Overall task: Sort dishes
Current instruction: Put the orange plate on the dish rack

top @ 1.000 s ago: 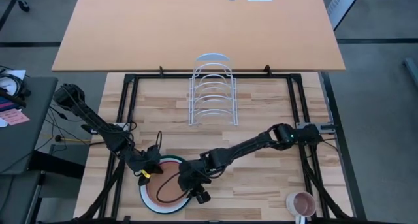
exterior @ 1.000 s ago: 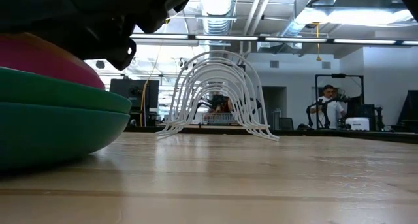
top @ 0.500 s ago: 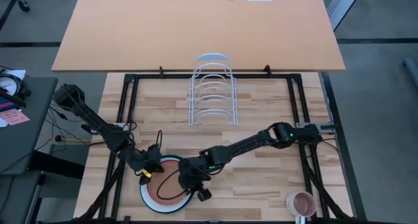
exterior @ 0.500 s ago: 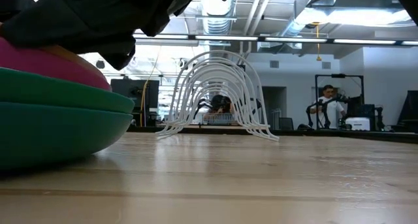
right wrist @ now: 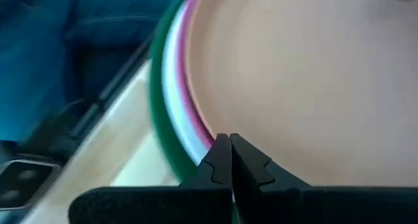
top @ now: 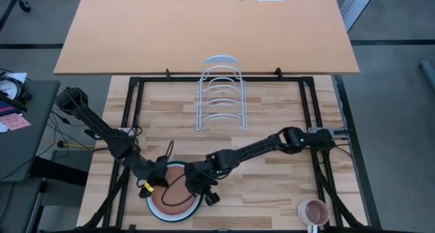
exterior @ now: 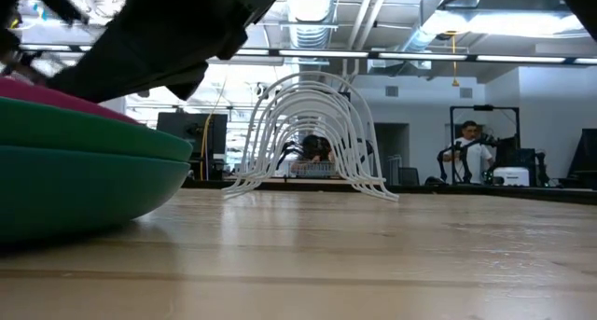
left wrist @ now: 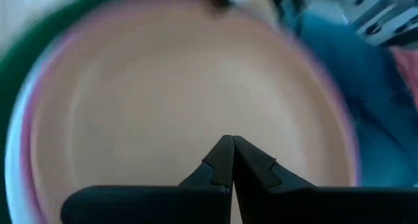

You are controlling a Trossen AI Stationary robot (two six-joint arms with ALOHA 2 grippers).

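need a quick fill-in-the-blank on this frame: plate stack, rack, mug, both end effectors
1. The top plate of the stack is terracotta-brown; the bottom, largest plate is dark ____.
2. The white wire rack holds ____ plates.
3. The left end effector and right end effector are both ____.
4. The pink mug sits near the table's front ____ corner in the high view.

Missing words: green; no; shut; right
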